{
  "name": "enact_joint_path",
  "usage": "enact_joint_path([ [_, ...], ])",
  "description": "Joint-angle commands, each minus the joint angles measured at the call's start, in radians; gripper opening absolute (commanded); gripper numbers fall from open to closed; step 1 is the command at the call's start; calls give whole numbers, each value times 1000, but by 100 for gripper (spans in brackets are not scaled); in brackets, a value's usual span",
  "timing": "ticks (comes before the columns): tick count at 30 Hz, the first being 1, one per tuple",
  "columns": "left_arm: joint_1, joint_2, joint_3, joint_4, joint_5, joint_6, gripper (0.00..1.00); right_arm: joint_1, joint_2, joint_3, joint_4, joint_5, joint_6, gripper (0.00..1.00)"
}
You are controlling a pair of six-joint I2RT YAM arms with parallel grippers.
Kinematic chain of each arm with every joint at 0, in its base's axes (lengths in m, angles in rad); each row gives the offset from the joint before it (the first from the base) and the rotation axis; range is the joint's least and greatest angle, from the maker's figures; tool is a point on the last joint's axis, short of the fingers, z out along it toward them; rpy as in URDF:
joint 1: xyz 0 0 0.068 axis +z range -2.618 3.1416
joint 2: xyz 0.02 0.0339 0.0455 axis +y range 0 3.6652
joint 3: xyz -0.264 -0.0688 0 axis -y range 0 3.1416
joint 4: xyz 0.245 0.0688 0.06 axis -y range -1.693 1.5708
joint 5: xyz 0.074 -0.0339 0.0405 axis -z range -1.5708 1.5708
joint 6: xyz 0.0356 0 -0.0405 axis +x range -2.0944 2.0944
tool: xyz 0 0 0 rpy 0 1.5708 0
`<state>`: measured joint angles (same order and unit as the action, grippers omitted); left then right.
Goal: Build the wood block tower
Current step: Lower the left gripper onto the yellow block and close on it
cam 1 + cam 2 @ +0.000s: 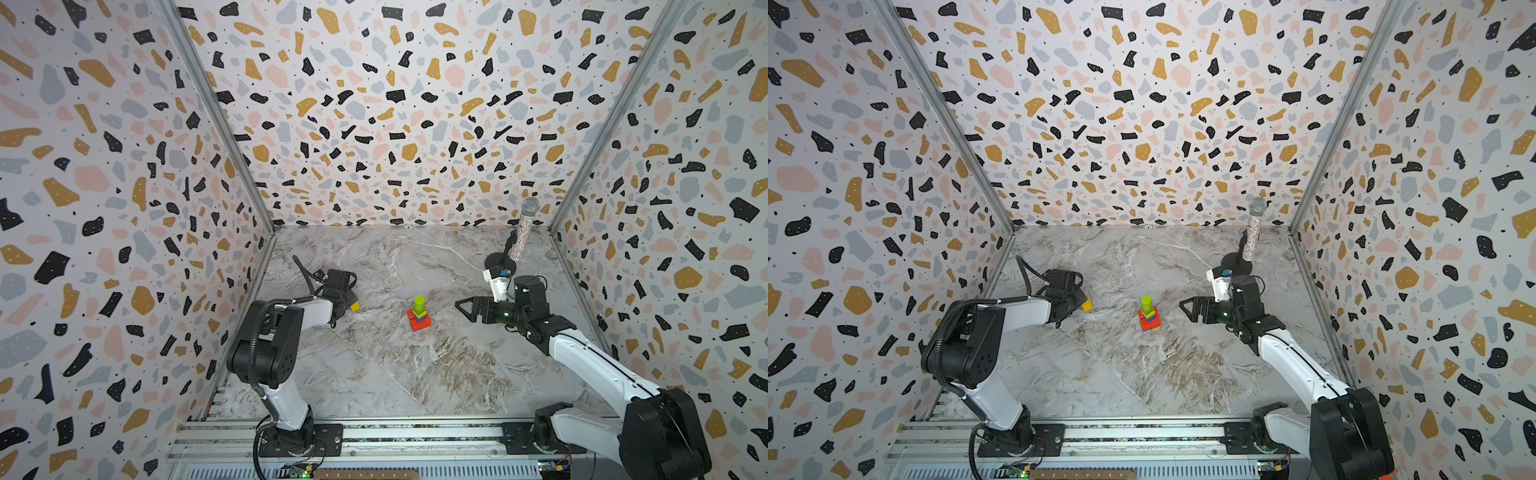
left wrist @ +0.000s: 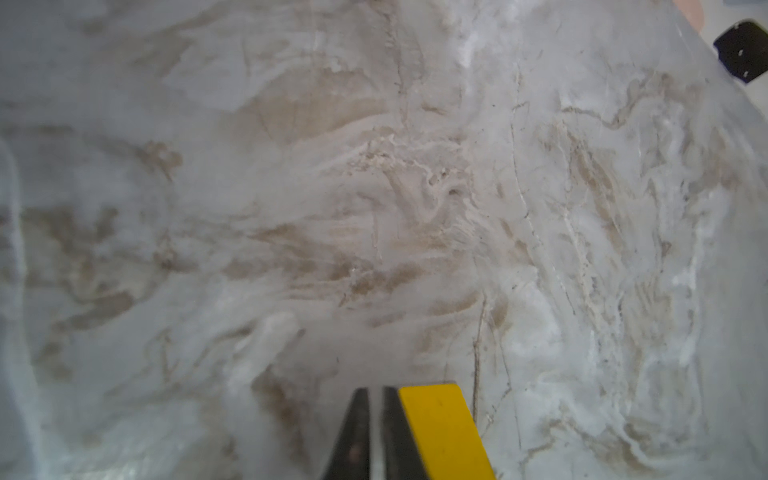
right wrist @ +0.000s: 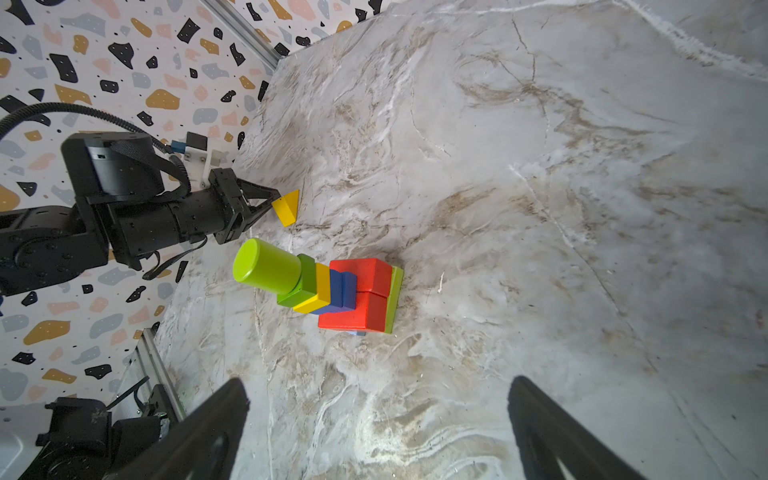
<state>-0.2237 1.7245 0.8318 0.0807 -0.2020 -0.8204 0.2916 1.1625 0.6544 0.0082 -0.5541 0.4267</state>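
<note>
First, the left gripper (image 2: pixel 376 392): its 2 black fingers (image 2: pixel 353 436) stood only a sliver apart with nothing between them, low over the grey-veined marble tabletop (image 2: pixel 374 208). And there was the small yellow wooden block (image 2: pixel 440 432), right beside the outer side of 1 finger and not in the grip. In both top views that yellow block (image 1: pixel 355 306) sat at the gripper's tip, well to the left of the tower.

Over on the other side, the right gripper (image 3: pixel 376 388) had its jaws spread wide and empty. It was held above the table, pointing at the tower from the right and clear of it.

The tower of painted wood blocks (image 3: pixel 345 291) stood upright mid-table between the 2 arms. From the top down it had a lime-green cylinder (image 3: pixel 266 266), a green cube, a yellow slab, a blue block, red bricks and a pale green slab near the bottom.

Far back on the right, a glittery silver microphone (image 1: pixel 524 228) leaned on its black round stand (image 1: pixel 494 261), well apart from the blocks.
</note>
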Motion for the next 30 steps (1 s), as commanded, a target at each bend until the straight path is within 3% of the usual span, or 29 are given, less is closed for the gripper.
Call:
enact_joint_path([
  [1,1,-61,18,-42,-48,40,34,-5,6,-2,24,-28,6,99],
  [3,1,-90,21,-63,-51,49,43,-4,9,-2,25,-29,8,99],
  [9,-25,-167,-19,-64,-19,34,50,-3,8,-6,24,-7,12,99],
  [17,-112,-108,80,-166,-93,68,67,-2,-13,-19,18,-3,8,99],
  [22,-113,-38,153,-255,-130,84,66,-2,-28,-34,17,1,5,99],
  [30,-114,20,162,-248,-125,96,58,-2,-30,-40,28,-9,9,99],
])
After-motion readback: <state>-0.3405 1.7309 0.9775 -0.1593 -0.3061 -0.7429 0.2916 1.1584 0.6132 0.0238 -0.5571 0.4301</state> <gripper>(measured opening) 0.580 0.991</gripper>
